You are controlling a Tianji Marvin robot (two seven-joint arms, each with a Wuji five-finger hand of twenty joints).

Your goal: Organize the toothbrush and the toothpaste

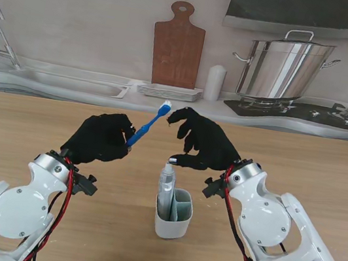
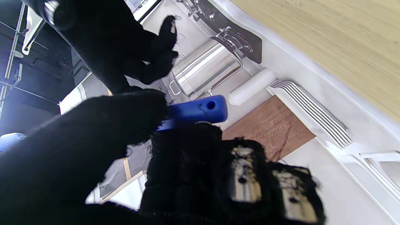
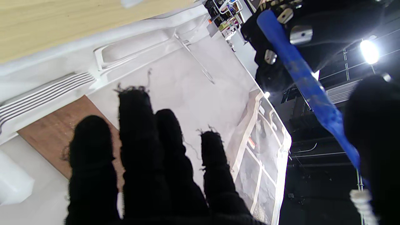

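My left hand (image 1: 101, 139) is shut on the handle of a blue toothbrush (image 1: 147, 126), held up over the table with its white bristle head pointing away from me toward the right hand. The handle's butt end (image 2: 200, 111) shows between the left fingers (image 2: 118, 125). My right hand (image 1: 202, 143) is open, fingers spread, one fingertip just beside the bristles without closing on them. In the right wrist view the toothbrush (image 3: 304, 82) runs past the thumb (image 3: 375, 140). A white two-part holder (image 1: 176, 227) stands between the arms, with a toothpaste tube (image 1: 165, 190) upright in it.
Past the wooden table's (image 1: 43, 120) far edge runs a printed kitchen backdrop with a cutting board (image 1: 177, 48), a steel pot (image 1: 283, 68), a plate stack (image 1: 169, 91) and a white cylinder (image 1: 215, 83).
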